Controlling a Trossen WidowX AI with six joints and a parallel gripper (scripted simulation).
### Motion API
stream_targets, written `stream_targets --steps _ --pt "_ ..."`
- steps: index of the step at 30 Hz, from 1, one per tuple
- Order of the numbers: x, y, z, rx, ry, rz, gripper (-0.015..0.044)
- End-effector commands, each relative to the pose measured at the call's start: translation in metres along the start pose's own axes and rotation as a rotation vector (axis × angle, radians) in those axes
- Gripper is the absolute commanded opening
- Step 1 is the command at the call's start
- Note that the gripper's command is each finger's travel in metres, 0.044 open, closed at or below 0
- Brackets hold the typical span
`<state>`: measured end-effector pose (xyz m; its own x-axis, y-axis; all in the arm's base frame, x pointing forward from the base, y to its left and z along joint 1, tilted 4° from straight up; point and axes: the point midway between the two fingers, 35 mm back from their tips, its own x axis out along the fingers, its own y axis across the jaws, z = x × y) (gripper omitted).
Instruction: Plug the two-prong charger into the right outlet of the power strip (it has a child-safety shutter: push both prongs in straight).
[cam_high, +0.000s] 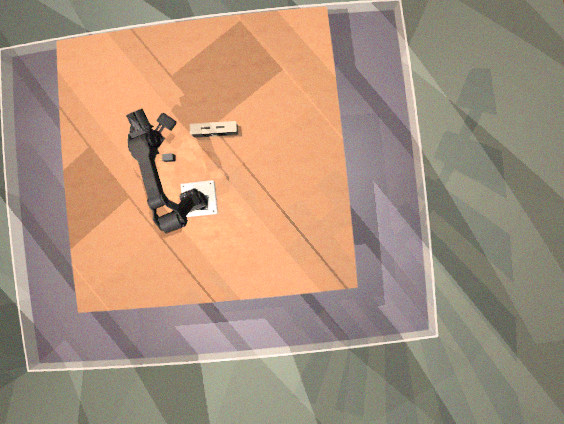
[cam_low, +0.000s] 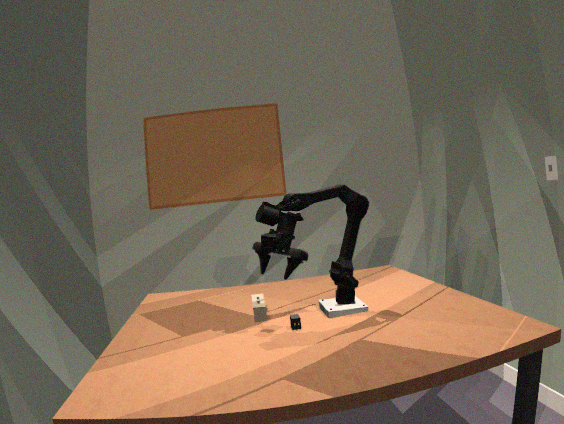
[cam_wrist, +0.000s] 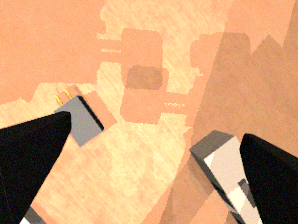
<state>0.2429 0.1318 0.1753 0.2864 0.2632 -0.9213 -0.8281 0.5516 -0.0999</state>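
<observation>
Your tool (cam_high: 153, 124) (cam_low: 273, 276) (cam_wrist: 156, 131) stands wide open, gripping nothing, above the counter (cam_high: 280, 240) (cam_low: 210, 370) (cam_wrist: 35, 50); the charger (cam_high: 168, 157) (cam_low: 295, 322) (cam_wrist: 81, 121) and power strip (cam_high: 213, 128) (cam_low: 259, 308) (cam_wrist: 224, 165) lie apart below.

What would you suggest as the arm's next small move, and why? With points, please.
I would probably ease the open gripper (cam_low: 274, 276) (cam_wrist: 156, 131) sideways toward the charger (cam_high: 168, 157) (cam_low: 295, 322) (cam_wrist: 80, 121) before lowering: it is above the table (cam_high: 280, 240) (cam_low: 210, 380), and in the wrist view the charger lies off-center, beside one fingertip, rather than midway between the two.
</observation>
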Motion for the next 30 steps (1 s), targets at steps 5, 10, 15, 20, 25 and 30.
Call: stream_targets --steps 5,10,15,20,25,30 --pt "0.034 0.025 -0.008 -0.225 0.136 0.084 0.044" --pt "0.051 0.04 -0.014 -0.368 0.211 0.135 0.044" --pt "0.067 0.055 -0.022 -0.513 0.284 0.189 0.044" --pt "0.081 0.069 -0.031 -0.661 0.355 0.246 0.044" --pt "0.085 0.072 -0.035 -0.705 0.376 0.264 0.044" --pt "0.086 0.072 -0.035 -0.705 0.376 0.264 0.044"
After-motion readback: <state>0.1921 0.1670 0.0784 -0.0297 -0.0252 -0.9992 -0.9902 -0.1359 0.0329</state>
